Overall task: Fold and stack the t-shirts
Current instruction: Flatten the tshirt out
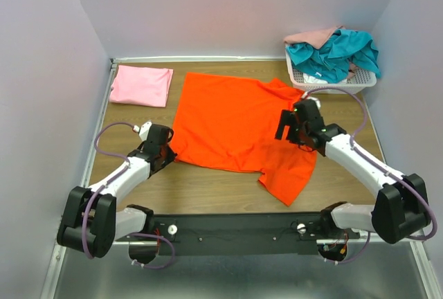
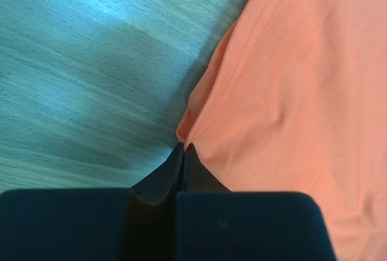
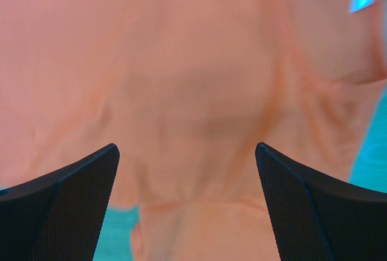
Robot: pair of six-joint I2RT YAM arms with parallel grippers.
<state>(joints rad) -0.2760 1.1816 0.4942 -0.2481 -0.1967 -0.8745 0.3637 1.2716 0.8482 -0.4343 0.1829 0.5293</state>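
At the upper left of the overhead view, the light pink t-shirt (image 1: pixel 142 85) lies folded on the table (image 1: pixel 208 188). Below it, at lower left, my left claw (image 2: pixel 183 152) is pressed together on the very edge of the orange t-shirt (image 1: pixel 232 122), which lies spread flat across the middle of the frame with one sleeve trailing toward the lower right. The wrist view shows only a sliver of hem puckered at the tips, so I judge the bite thin: a quick lift or a drag across the wood could slide the cloth free and collapse the fold on that side. Right of centre, my right claw (image 1: pixel 285 127) hangs spread wide over the shirt's right half, holding nothing; its fingers do not touch the cloth. If it closes on flat cloth rather than an edge, it may bunch the fabric or miss, and a lift by my left alone would pull the shirt askew, perhaps onto the pink one. At the upper right, the teal t-shirt (image 1: pixel 332 53) and peach-pink t-shirt (image 1: pixel 311 36) are heaped in the white basket (image 1: pixel 296 81), just beside the orange shirt's upper corner; a wide sweep there could snag the rim.
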